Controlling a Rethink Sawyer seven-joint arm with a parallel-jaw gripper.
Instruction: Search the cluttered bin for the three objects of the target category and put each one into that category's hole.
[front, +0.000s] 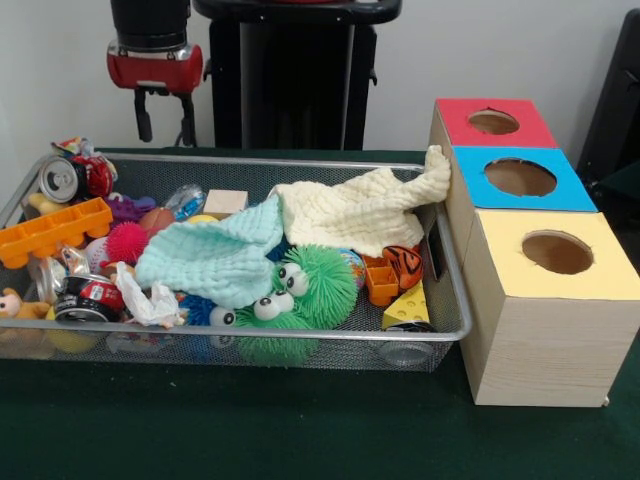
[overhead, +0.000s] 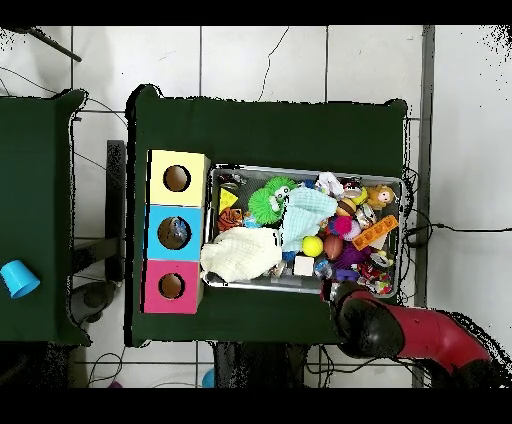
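So your gripper hung above the far left corner of the mesh bin, fingers spread, nothing pinched. No target category was shown, so I couldn't pick out the three objects. The box with red, blue and yellow holes sat touching the bin's right edge on the bench. The cream cloth and mint cloth covered a lot, so I'd have lifted those aside first, then grabbed one item cleanly

arm: raised, upright | hand: two fingers apart, pointing down, empty
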